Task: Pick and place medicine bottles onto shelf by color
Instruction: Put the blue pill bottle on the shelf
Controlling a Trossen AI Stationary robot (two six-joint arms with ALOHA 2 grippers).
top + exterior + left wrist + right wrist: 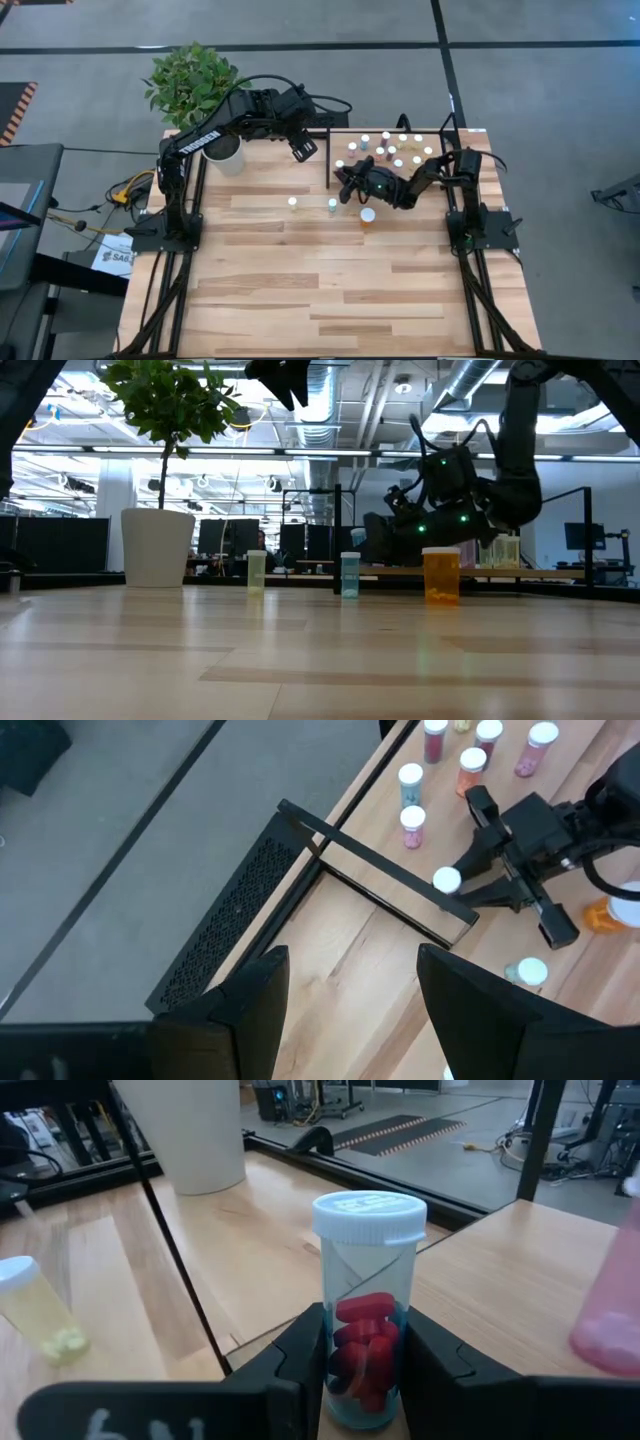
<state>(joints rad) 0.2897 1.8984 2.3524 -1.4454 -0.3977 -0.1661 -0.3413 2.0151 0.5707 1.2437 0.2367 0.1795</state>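
Observation:
My right gripper (pixel 347 185) is shut on a small clear bottle of red capsules with a white cap (pixel 365 1310), at the near left corner of the shelf (pixel 440 178). Several white-capped bottles (pixel 395 150) stand on the shelf. Two small bottles (pixel 293 202) (pixel 333 204) and a larger orange one (pixel 368 217) stand on the table in front of it. My left gripper (pixel 303 150) is open and empty, raised above the table just left of the shelf. My right gripper pinches the bottle's body (pixel 345 1315) between its two fingers, below the cap. The fingers (pixel 300 1350) lie level and come from the table's right side. The bottle stands upright; the fingers hide its base, so I cannot tell whether it rests on anything.
A plant in a white pot (pixel 228 155) stands at the table's far left corner. The shelf's black frame (pixel 380 870) runs beside the held bottle. A yellowish bottle (pixel 35 1315) and a pink one (pixel 610 1310) stand close by. The near half of the table (pixel 330 300) is bare wood.

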